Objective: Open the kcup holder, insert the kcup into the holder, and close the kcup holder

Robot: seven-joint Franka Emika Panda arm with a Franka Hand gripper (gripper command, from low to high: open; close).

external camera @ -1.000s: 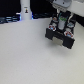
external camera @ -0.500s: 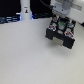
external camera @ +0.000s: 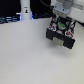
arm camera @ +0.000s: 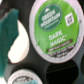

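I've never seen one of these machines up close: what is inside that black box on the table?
A green-topped kcup marked Dark Magic sits among round slots of the kcup holder. A second, pale lid peeks in at the wrist view's edge. The robot's arm above hides the rest.

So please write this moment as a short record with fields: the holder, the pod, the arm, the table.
holder: black box at the exterior view's upper right, tray with round slots out
pod: green top, lettering "Dark Magic", over a slot
second pod: pale top at the wrist picture's edge
arm: white gripper above the box; jaws hidden
table: pale surface
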